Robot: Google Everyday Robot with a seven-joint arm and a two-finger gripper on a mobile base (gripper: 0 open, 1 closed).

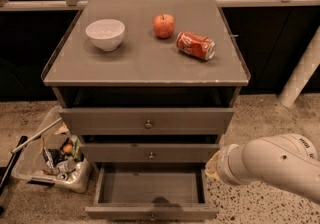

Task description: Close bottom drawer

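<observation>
The bottom drawer [150, 212] is the lowest of three grey-brown drawers and stands pulled out. Its shallow grey tray [150, 185] is empty, and its low flat front is near the lower edge of the view. My white arm [272, 163] reaches in from the right. The gripper [211, 167] is at the arm's left end, beside the drawer's right side and about level with the middle drawer [150, 153]. It holds nothing that I can see.
The top drawer [147, 120] sits slightly out. On the cabinet top [145, 63] are a white bowl [105, 33], a red apple [164, 25] and a red can [195, 45] on its side. A clear bin of trash [52, 160] stands on the floor to the left. A white post [300, 75] is at the right.
</observation>
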